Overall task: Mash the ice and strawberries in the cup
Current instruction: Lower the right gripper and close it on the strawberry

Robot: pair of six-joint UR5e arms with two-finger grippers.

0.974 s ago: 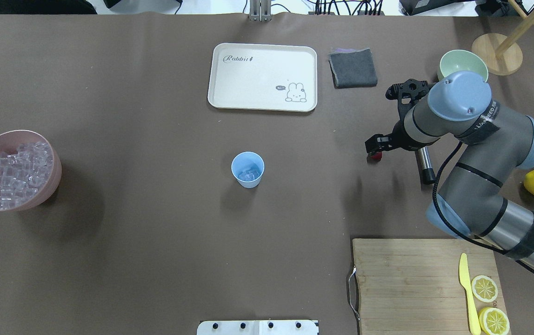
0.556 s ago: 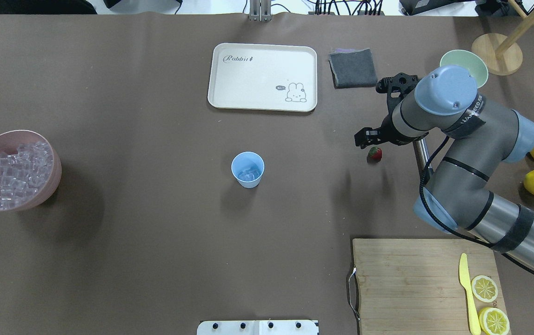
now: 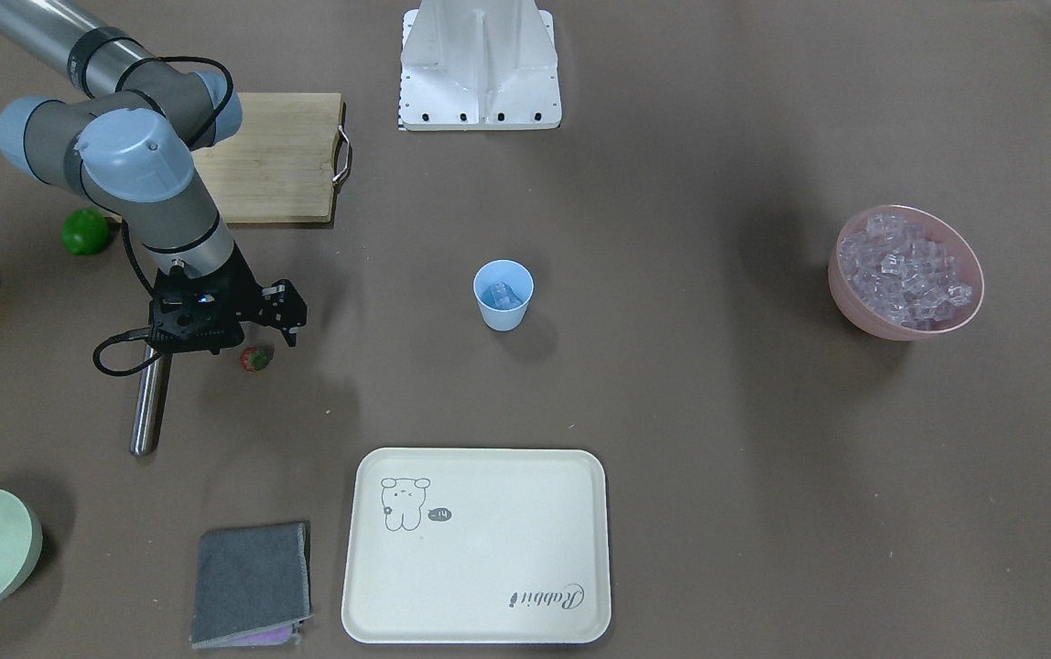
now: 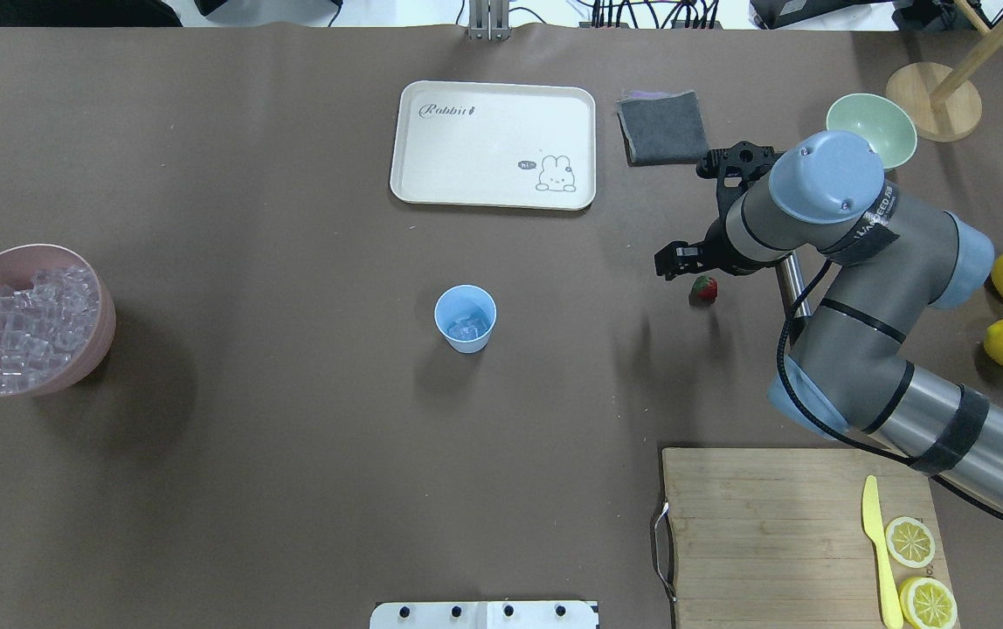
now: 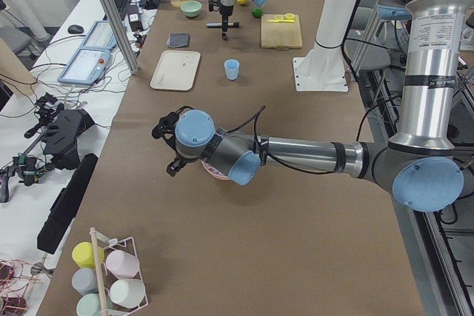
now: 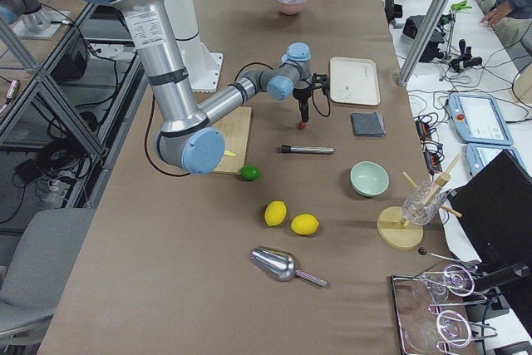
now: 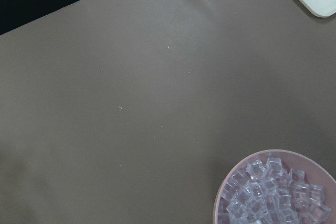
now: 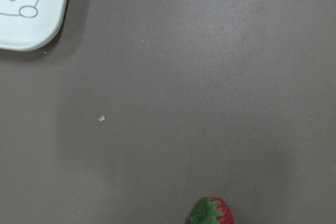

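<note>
For a clean pick, I judge, centre the right hand (image 4: 674, 260) over the small red strawberry with green leafy cap (image 4: 705, 288), drop straight, close softly. The berry lies on the brown bench (image 4: 292, 437) just beneath the empty, downward-pointing hand, whose jaws are wide open; the small light-blue plastic cup (image 4: 465, 318) of clear ice cubes (image 4: 466, 330) stands well aside.
</note>
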